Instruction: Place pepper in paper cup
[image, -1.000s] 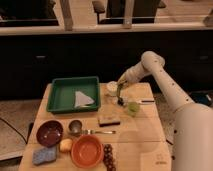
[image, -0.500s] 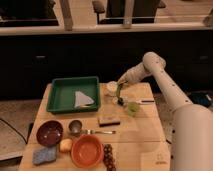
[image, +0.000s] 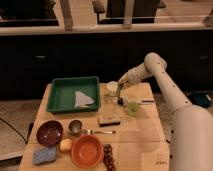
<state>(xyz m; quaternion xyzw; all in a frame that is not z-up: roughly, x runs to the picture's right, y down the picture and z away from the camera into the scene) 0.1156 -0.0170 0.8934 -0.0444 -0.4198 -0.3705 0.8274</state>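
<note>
The white paper cup (image: 112, 88) stands at the back of the wooden table (image: 135, 135), right of the green tray. My gripper (image: 121, 93) is just right of the cup, at its rim height. It is shut on the dark-green pepper (image: 121, 100), which hangs down from it close above the table, between the white cup and the pale green cup (image: 133, 107). The pepper is outside the white cup.
A green tray (image: 62, 95) with a white napkin is at the back left. A dark utensil (image: 147, 101) lies right of the green cup. In front are a sponge block (image: 109, 120), a metal cup (image: 75, 127), a fork, a maroon bowl (image: 49, 133), an orange bowl (image: 87, 150) and grapes.
The gripper and pepper have barely shifted, staying beside the white cup. Nothing else has moved.
</note>
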